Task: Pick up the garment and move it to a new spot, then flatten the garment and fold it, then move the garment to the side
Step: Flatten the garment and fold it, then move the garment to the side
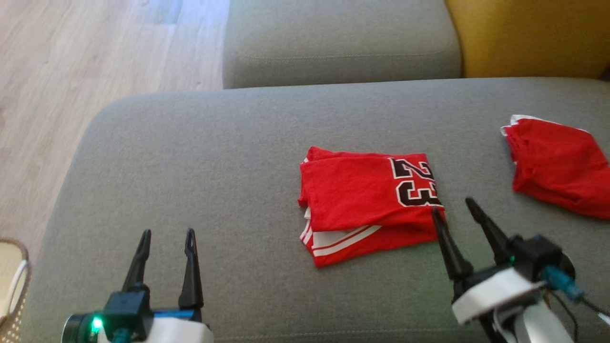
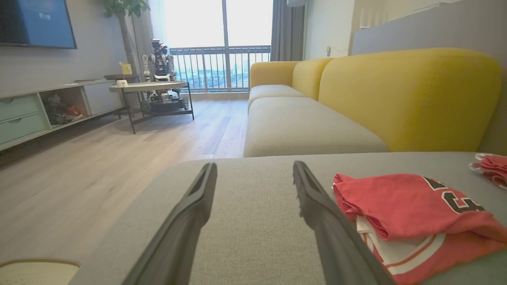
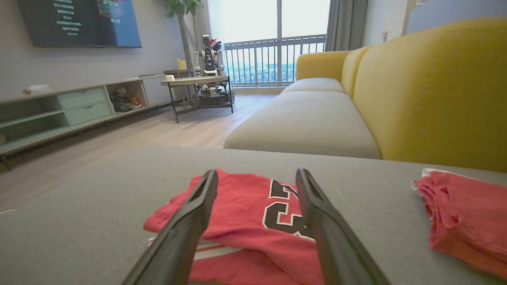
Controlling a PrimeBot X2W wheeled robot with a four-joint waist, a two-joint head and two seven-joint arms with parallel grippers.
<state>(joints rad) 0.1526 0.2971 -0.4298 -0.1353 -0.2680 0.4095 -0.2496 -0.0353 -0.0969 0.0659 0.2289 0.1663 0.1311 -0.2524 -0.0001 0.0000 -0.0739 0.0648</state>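
The garment is a red jersey with a black "23", folded into a rectangle on the grey cushion. It also lies at the right of the left wrist view and under the fingers in the right wrist view. My right gripper is open at the garment's near right corner, its left fingertip over the red cloth, with nothing held. My left gripper stands open well to the left of the garment, over bare cushion, with nothing between its fingers.
A second red garment lies crumpled at the cushion's right edge. Behind are another grey seat and a yellow backrest. Wooden floor runs along the left. A pale woven basket shows at the lower left.
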